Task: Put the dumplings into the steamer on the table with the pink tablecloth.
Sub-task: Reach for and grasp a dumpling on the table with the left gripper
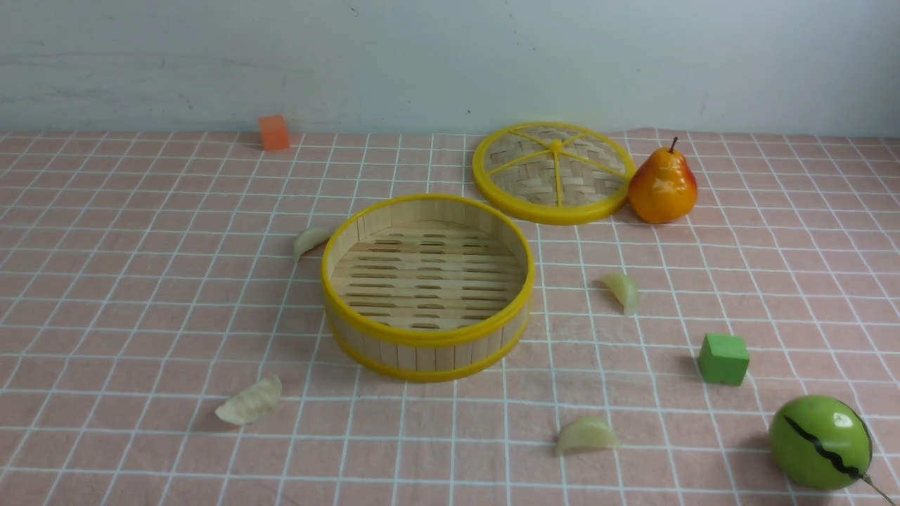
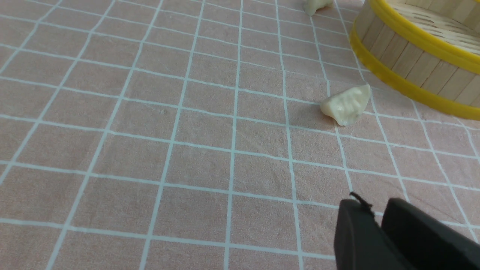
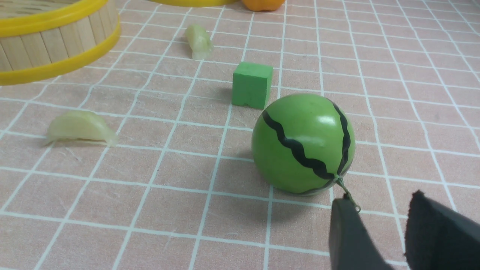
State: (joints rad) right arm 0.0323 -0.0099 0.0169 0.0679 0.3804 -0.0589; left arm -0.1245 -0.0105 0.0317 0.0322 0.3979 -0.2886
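Pink-clothed table (image 1: 140, 281): the steamer (image 1: 427, 355) stands mid-table, bare inside. All four dumplings (image 1: 249, 402) lie on the table around it, two toward the near edge, so nothing is done yet. The left pincer (image 2: 375, 215) is barely open and the right pincer (image 3: 380, 210) slightly parted. Both hold nothing.

Probably a lab test bench: plastic pear (image 1: 662, 188), toy watermelon (image 1: 819, 443), green cube (image 1: 723, 358) on pink tablecloth (image 1: 140, 281), bare wall (image 1: 422, 63) behind.
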